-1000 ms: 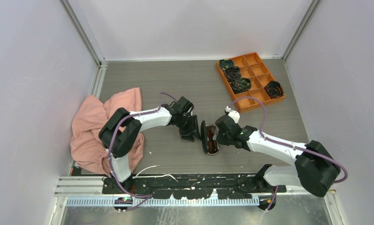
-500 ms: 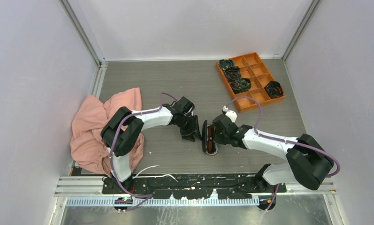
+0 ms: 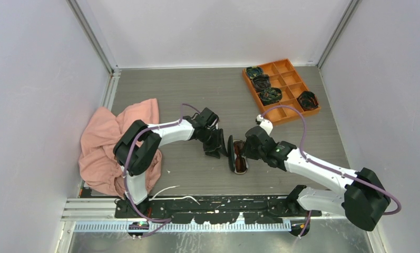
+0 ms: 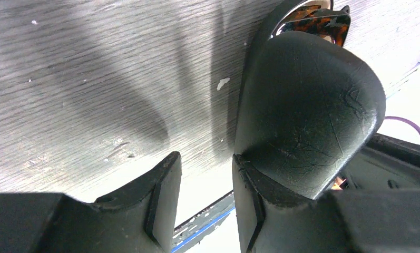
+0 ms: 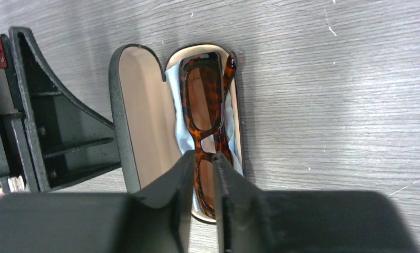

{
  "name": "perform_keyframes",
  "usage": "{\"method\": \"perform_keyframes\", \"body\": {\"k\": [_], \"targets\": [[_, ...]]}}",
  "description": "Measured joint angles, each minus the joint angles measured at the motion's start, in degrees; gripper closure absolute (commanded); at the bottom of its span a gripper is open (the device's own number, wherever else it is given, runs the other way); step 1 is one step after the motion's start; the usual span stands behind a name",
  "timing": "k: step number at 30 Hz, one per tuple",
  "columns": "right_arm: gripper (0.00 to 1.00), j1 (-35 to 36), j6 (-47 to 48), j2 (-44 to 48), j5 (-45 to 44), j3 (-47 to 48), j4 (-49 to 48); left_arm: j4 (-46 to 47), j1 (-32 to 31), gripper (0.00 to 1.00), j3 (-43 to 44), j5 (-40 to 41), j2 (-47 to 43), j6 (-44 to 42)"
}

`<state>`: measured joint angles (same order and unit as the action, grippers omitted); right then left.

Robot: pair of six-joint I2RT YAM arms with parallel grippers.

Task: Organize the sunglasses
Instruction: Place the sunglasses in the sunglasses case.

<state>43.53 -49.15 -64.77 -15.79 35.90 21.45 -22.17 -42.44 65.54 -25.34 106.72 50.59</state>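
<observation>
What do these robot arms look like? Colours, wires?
The left arm and right arm are white tubes with bulky black joints. A thin purple cable loops along each. The left tool and right tool are black, two wedge-shaped fingers each.

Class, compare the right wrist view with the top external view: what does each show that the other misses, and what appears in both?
Only the right wrist view shows the tan lining of the black case, the pale blue cloth under the sunglasses and their tortoiseshell frame pattern. Only the top external view shows the orange tray holding four dark coiled bundles, and more than a sliver of the pink cloth. Both show the sunglasses lying in the open case, with the left gripper beside its lid.
</observation>
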Motion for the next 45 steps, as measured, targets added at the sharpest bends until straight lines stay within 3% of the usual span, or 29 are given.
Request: {"method": "perform_keyframes", "body": {"k": [28,39,45], "targets": [[0.72,0.02,2.05,-11.45,4.63,1.81,-5.27,0.11,0.0,0.58,0.02,-0.33,0.83,-0.02],[0.84,-0.13,2.47,-13.14,4.85,2.23,-6.08,0.13,0.02,0.58,0.02,-0.46,1.51,-0.02],[0.71,-0.15,2.54,-13.14,4.94,2.36,-6.49,0.13,0.0,0.59,0.02,-0.48,1.73,-0.02]]}}
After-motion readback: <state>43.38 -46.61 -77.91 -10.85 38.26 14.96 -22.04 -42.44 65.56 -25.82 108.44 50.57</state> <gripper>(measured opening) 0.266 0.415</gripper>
